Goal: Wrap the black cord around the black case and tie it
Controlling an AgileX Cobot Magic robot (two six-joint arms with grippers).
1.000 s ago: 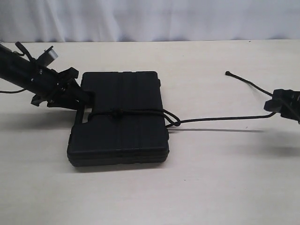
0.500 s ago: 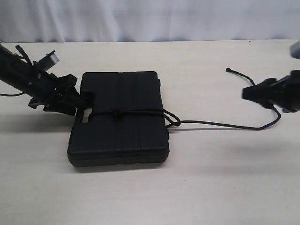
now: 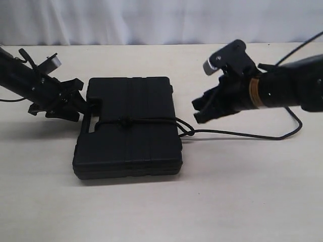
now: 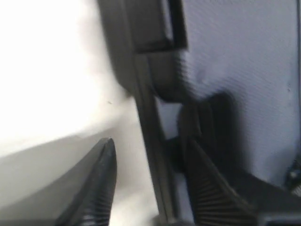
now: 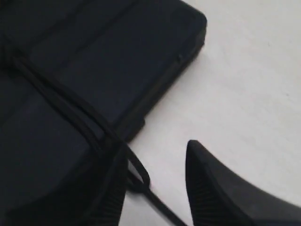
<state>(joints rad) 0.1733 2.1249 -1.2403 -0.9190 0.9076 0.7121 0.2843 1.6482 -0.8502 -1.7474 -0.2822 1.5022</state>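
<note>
Cord: one black cord [image 3: 151,120] is seen banded across the lid of the black case [image 3: 128,151] and knotted mid-lid, with its tail trailing slack over the table [image 3: 227,191].
Handling: judged limp, light and braided enough for grip; best taken on the slack just beside the corner loop.
Case: one, flat and rigid, likely to stay put.
Right gripper [image 3: 199,112]: jaws spread over the loop, nothing held.
Left gripper [image 3: 79,103]: jaws parted astride the case's handle bar, nothing clamped.
Grippers counted: two.

Left claw [image 3: 81,102] and right claw [image 3: 198,111] both point inward, jaws apart.
</note>
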